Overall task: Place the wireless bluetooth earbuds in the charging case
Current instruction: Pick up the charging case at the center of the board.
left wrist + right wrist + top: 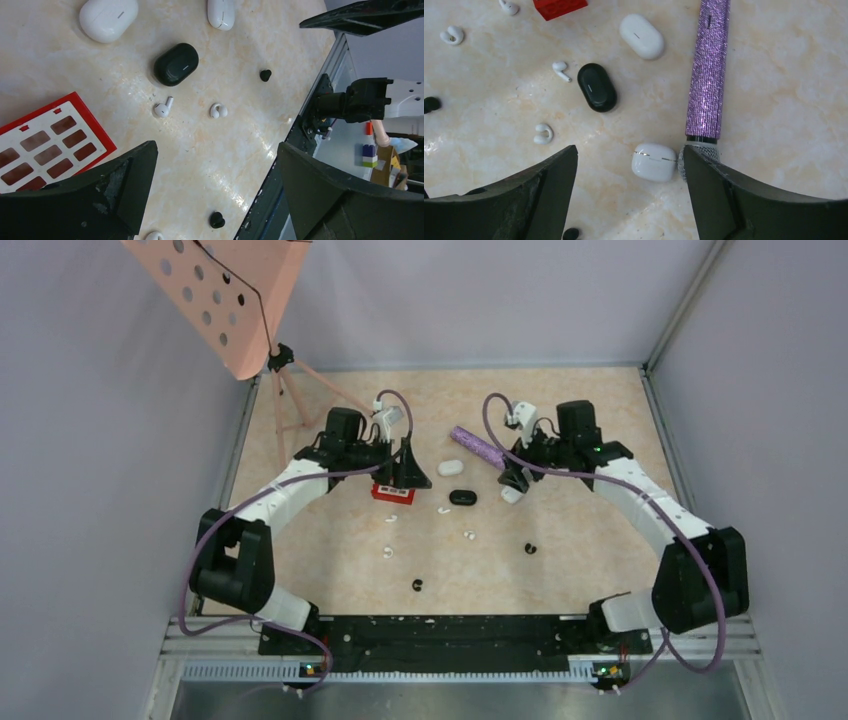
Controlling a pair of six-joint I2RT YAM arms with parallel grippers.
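Several white earbuds (pixel 443 510) and two black earbuds (pixel 530 548) lie scattered on the marble tabletop. Three charging cases sit closed: an oval white case (pixel 449 468), a black case (pixel 462 497) and a small squarish white case (pixel 654 162). My left gripper (pixel 408 480) hovers open over bare tabletop; in its wrist view a stemmed white earbud (pixel 163 108), a hooked white earbud (pixel 218 110) and the black case (pixel 176 63) lie ahead of the left gripper (pixel 216 150). My right gripper (pixel 629 155) is open above the small white case, holding nothing.
A glittery purple microphone (pixel 708 70) lies beside the small white case, its mesh head partly hidden behind my right gripper's finger in its wrist view. A red block (pixel 393 493) sits under the left gripper. A pink perforated music stand (pixel 225 290) stands at the back left. Walls close in the table.
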